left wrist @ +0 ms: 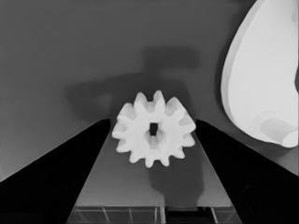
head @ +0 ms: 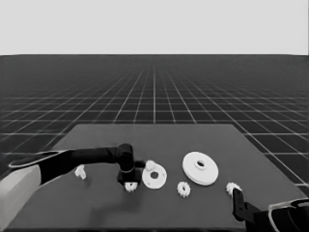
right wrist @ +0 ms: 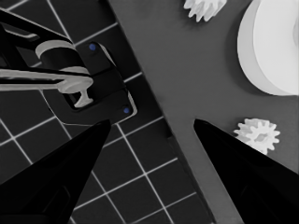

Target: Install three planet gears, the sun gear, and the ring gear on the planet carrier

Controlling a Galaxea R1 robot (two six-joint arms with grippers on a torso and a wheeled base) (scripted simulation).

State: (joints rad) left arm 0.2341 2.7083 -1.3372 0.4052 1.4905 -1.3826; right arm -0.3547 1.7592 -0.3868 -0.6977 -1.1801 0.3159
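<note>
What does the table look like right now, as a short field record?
left end effector: reaching over the table, open around a gear beside the smaller round part
right end effector: parked at the table's near right corner, open
larger round part: on the table, uncovered
loose gears
thin white piece: left side

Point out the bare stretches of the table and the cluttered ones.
Bare: the table's far strip, beyond the larger round part. Crowded: the near middle, where the left gripper straddles a gear beside the smaller round part; the right gripper waits near-right.
</note>
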